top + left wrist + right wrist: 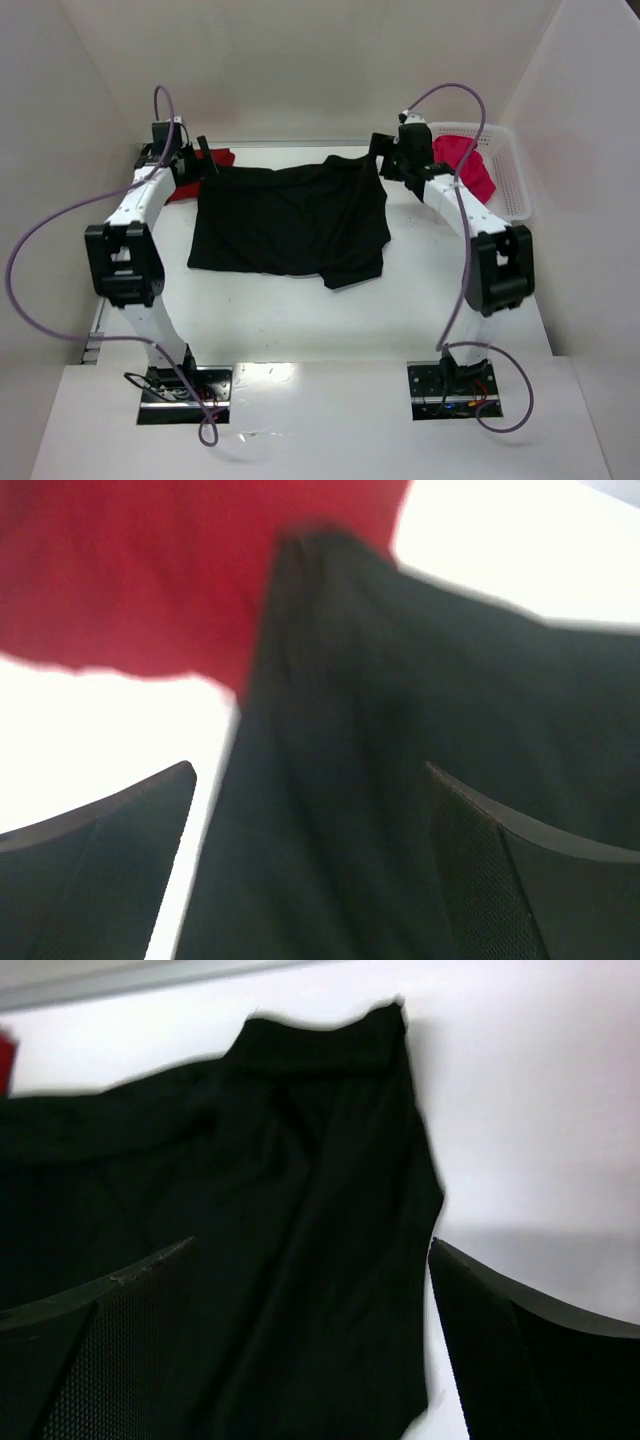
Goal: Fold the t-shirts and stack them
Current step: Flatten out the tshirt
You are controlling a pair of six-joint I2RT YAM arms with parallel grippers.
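The left claw (pixel 310 880) has both fingers spread wide and grips nothing. The black t-shirt (pixel 290 220) lies flat beneath it and fills the gap between its fingers, at the shirt's far left corner. Just beyond this claw lies the dark red t-shirt (pixel 130 570), with the black cloth's edge touching it. The right claw (pixel 315 1350) is also wide open and empty, above the black t-shirt's far right corner. Cloth lies under most of its gap, and bare white table (pixel 530 1110) shows toward its outer side. Further out on that side, a white mesh basket (pixel 515 185) holds the pink-red t-shirt (pixel 468 165).
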